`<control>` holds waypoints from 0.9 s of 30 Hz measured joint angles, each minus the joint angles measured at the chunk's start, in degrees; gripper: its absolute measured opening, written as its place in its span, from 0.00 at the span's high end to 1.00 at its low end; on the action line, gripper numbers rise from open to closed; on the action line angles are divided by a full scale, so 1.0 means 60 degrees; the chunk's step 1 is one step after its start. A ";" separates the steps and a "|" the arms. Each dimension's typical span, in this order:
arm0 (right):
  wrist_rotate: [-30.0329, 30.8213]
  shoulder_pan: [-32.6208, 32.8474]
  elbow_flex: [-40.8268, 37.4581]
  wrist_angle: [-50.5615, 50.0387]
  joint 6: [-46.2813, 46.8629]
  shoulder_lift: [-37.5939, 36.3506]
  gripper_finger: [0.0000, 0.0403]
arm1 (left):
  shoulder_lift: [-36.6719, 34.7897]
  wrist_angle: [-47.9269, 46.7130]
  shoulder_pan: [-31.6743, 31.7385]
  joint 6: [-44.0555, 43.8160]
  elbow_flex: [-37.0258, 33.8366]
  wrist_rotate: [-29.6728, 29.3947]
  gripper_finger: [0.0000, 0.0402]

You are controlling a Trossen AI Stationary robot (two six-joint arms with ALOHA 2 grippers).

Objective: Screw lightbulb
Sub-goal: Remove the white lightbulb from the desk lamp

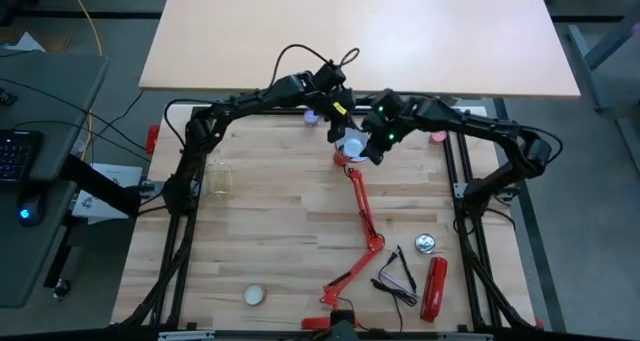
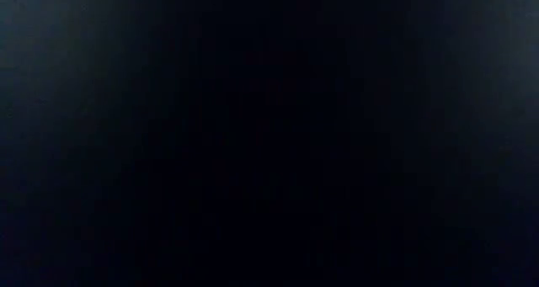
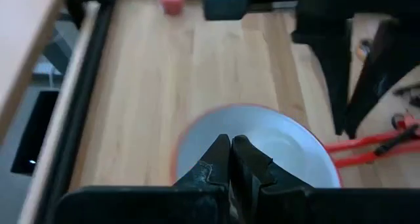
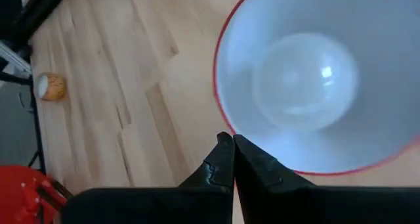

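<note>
Both grippers, right (image 4: pixel 231 159) and left (image 3: pixel 231 159), were pinched together empty at the shade (image 4: pixel 230 73) rim, the lightbulb (image 4: pixel 305 83) seated base-down just ahead of mine, the right.

Low view wholly dark, nothing legible; lamp shade (image 4: pixel 315 86) beyond the right gripper (image 4: pixel 230 159) cut off by the picture's edge; lightbulb (image 4: pixel 305 83) inside it blurred, screw base hidden; shade partly covered overhead by both arms.
</note>
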 joint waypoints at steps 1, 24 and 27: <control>0.0008 0.0081 -0.0264 0.0301 0.0219 0.0000 1.00 | 0.0000 -0.0134 -0.0033 0.0034 -0.0004 -0.0040 1.00; 0.1625 0.0956 -0.1963 0.3585 0.3032 -0.0325 1.00 | 0.0359 -0.0957 -0.0507 0.0940 0.0000 -0.1727 1.00; 0.1685 0.1147 -0.1956 0.3855 0.3046 -0.0100 1.00 | 0.0404 -0.1005 -0.0529 0.0977 -0.0022 -0.2291 1.00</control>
